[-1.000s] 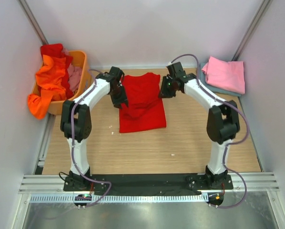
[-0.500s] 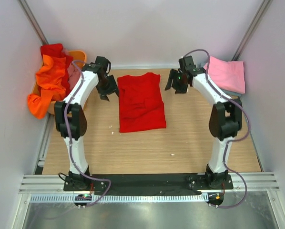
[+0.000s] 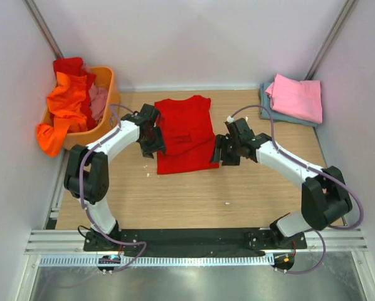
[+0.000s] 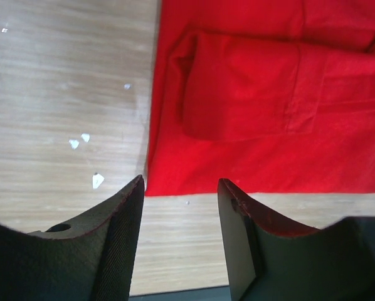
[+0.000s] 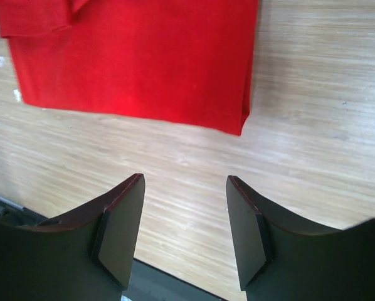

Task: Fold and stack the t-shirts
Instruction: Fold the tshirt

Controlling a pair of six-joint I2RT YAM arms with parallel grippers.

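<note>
A red t-shirt (image 3: pixel 186 135) lies flat at the middle of the wooden table (image 3: pixel 194 200), its sleeves already turned in so that it forms a long rectangle, collar toward the far wall. It appears half folded: the hem-to-collar fold looks like the step not yet made, and the shirt has not yet joined the stack.

At the far left an orange basket (image 3: pixel 110 94) holds a loose heap, with an orange t-shirt (image 3: pixel 65 110) spilling over its rim and red and pale pink cloth behind it, so several garments seem to be waiting. At the far right a folded pink t-shirt (image 3: pixel 295 97) rests on a folded grey-blue t-shirt (image 3: pixel 267 110), the stack so far.

The left gripper (image 4: pixel 180 188) hovers over the shirt's near-left corner, jaws spread apart and holding nothing. The right gripper (image 5: pixel 184 185) hangs just off the near-right corner, likewise spread and empty. Both seem placed to take the hem.

A few white flecks (image 4: pixel 87 157) dot the wood beside the shirt's left edge.
</note>
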